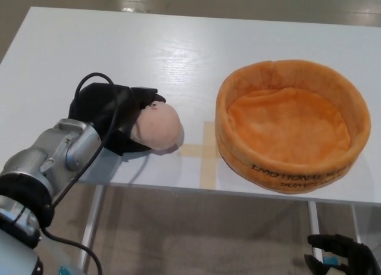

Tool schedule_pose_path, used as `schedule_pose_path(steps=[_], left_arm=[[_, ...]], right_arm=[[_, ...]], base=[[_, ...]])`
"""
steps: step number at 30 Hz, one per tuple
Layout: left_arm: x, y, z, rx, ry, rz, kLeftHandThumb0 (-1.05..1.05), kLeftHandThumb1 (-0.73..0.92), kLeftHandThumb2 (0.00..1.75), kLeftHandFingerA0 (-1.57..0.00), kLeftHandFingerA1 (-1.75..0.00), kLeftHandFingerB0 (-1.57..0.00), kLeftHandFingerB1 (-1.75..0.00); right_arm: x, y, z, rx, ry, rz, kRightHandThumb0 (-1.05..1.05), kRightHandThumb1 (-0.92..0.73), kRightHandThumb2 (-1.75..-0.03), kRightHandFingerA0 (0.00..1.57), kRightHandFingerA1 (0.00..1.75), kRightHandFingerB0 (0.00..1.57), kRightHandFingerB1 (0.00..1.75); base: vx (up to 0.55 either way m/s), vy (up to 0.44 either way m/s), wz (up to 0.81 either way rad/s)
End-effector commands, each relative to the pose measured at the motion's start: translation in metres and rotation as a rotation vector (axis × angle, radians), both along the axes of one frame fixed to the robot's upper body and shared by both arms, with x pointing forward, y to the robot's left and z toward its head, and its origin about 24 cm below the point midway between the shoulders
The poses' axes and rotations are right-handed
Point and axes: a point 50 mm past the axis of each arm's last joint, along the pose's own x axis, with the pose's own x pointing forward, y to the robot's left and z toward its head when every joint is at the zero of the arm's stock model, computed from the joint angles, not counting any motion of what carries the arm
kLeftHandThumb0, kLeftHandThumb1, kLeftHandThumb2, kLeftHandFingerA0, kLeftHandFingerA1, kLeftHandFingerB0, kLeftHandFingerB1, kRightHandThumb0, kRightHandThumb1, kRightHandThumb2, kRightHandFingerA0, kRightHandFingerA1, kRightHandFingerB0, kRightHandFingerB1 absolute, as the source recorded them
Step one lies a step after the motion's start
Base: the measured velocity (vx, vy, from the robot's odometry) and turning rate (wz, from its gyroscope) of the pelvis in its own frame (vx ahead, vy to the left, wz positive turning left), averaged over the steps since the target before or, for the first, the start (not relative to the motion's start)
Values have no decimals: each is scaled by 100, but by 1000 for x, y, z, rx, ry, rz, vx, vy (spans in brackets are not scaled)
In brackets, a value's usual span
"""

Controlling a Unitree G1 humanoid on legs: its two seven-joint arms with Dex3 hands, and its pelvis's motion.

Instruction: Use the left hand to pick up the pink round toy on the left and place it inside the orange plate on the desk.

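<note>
Plush pink round toy [158, 127] sits on the white bench [178, 49], left of the tape cross [202, 151] and near the front edge. Looks light, soft and squashy, so not fragile, and the fabric should not be slippery. It will likely deform under pressure, so a wrap around the widest part seems safer than a pinch.

Left hand [113, 117] is on it from the left, fingers [146, 97] curled over top and back, grasping the toy. Whether it is off the surface, I cannot tell.

Orange plate [292, 125] is a soft, high-walled basket, well to the right and empty. Its near wall probably needs clearing on the way in. Nothing else is between the two.

Right hand [342, 256] hangs low below the bench edge, fingers bent, holding nothing.
</note>
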Motion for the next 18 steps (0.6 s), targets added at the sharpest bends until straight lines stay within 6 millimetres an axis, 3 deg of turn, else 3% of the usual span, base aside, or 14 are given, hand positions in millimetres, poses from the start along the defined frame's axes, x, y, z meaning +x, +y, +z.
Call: schedule_pose_path(steps=[1,9,10,15,18], left_arm=[[-3,-3,-7,5,9,-31,-24,76,63,-85,-86,-89,-49],[-2,0,-1,-37,-12,-28,-21,71,61,-89,-84,-91,-52],[-2,2,4,-72,-23,-26,-20,77,63,-83,-103,-89,-55],[2,7,22,-160,-78,-21,-21,74,62,-84,-105,-90,-56],[7,8,45,-202,-158,-23,-19,71,61,-84,-107,-91,-55]], right_arm=[[-5,1,-4,12,11,-11,-33,-59,-57,57,59,61,52],[-5,1,-3,9,11,-3,-35,-59,-57,57,58,61,51],[-5,1,-3,7,9,-1,-35,-59,-57,57,58,61,51],[-5,0,-4,5,16,-5,-35,-59,-56,58,57,61,50],[-4,0,-3,8,9,-7,-34,-59,-57,57,59,61,51]], base=[[0,0,0],[0,0,0],[0,0,0],[0,0,0],[0,0,0]])
